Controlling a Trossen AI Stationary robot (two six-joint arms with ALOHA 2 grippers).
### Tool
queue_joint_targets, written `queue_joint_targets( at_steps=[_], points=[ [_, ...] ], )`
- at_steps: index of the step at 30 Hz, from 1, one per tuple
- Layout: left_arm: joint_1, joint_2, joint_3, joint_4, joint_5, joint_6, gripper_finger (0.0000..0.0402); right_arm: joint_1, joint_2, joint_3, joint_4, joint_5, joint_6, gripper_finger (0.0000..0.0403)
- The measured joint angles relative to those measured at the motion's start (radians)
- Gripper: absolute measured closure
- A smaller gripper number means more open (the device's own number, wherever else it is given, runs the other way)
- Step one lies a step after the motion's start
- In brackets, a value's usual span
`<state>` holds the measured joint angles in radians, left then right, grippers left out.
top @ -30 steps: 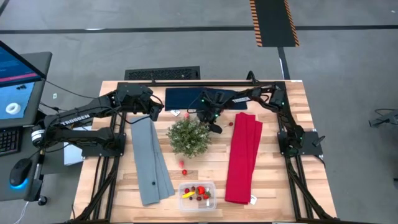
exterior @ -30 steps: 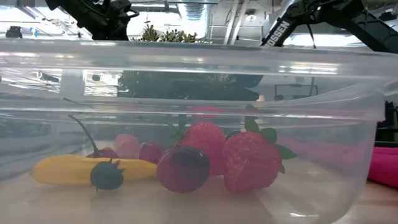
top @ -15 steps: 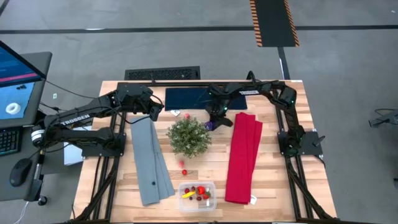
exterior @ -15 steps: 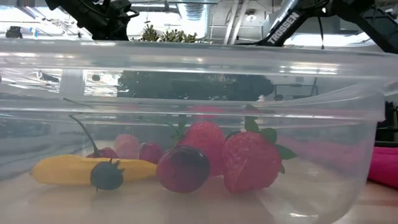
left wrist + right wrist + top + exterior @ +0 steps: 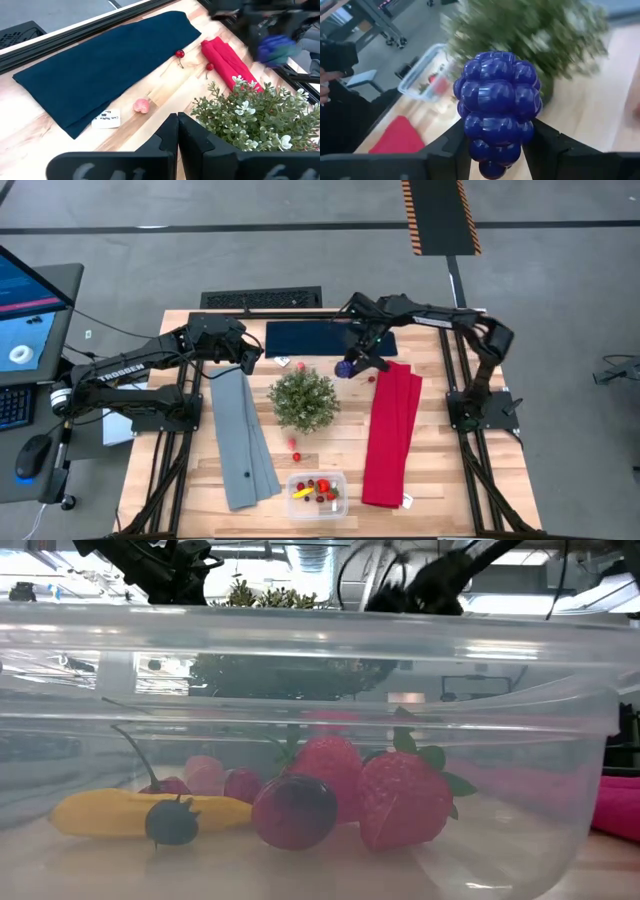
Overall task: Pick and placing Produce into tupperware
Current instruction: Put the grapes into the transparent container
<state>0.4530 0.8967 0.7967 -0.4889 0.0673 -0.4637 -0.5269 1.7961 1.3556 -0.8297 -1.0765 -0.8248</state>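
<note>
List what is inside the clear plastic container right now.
The tupperware holds two strawberries, a yellow piece, a dark round fruit, a small dark berry and red cherries. Anything behind these is hidden.

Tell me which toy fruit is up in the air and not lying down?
The purple grape cluster. The right gripper pinches it above the table beside the green plant, while the other fruits lie on the wood or inside the clear tupperware.

The grape cluster point(image 5: 497, 117) is shiny, smooth purple plastic, and the tupperware point(image 5: 560, 740) is clear, glossy plastic. The worktop point(image 5: 330, 450) is pale wood planks. The grey cloth point(image 5: 245, 440) and red cloth point(image 5: 392, 435) look soft and matt.
</note>
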Motion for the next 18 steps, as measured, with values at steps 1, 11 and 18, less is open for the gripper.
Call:
queue_joint_targets(
  at_steps=[1,11,18],
  points=[
    [0.0,0.0,0.0,0.0,0.0,0.0,0.0401,0.014,-0.019,0.0,0.0,0.0,0.015,0.0236],
    [0.0,0.0,0.0,0.0,0.0,0.0,0.0401,0.298,-0.108,0.0,0.153,0.052,0.272,0.0204],
    [0.0,0.0,0.0,0.0,0.0,0.0,0.0401,0.558,-0.106,0.0,0.307,0.369,0.423,0.0228]
  ],
)
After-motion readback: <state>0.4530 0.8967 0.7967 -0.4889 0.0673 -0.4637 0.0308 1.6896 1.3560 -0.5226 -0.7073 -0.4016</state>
